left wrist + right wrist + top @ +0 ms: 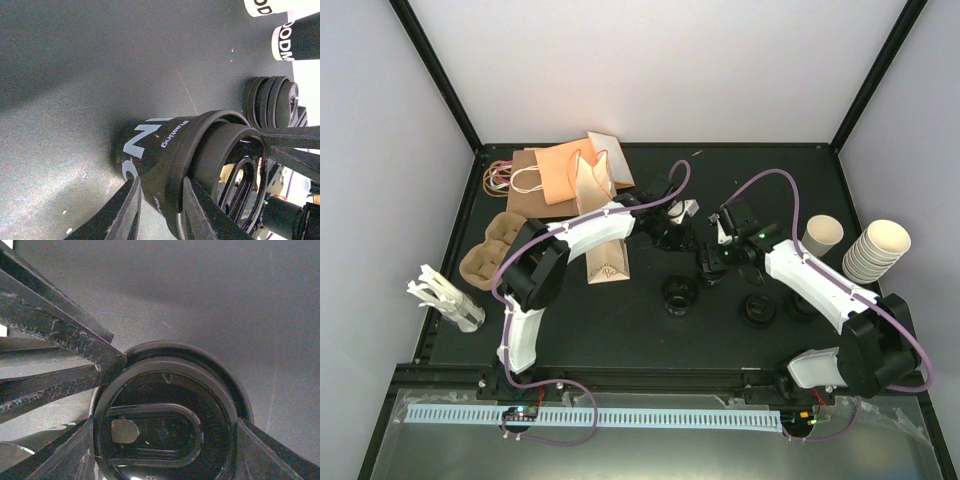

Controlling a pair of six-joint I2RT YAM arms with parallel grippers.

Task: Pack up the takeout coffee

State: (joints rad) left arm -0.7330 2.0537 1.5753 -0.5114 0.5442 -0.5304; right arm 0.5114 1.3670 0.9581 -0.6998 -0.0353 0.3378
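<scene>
The single cream-tan takeout coffee cup [823,236] stands at the right of the mat, apart from both grippers. At the middle, both arms meet on a black cup [150,145] with white print and a black lid [165,390]. My left gripper [160,187] [672,235] is a little open, its fingertips against the outside of that cup where the lid's rim meets the wall. My right gripper [167,440] [712,262] has a finger against each side of the lid, so it is shut on it. The cup's inside is hidden.
A stack of nested cream cups [878,250] stands at the far right. Loose black lids [679,293] [757,308] lie near the front. Paper bags [570,170] and a pulp carrier [490,250] fill the back left. More printed cups [295,37] stand beyond a pile of lids [270,100].
</scene>
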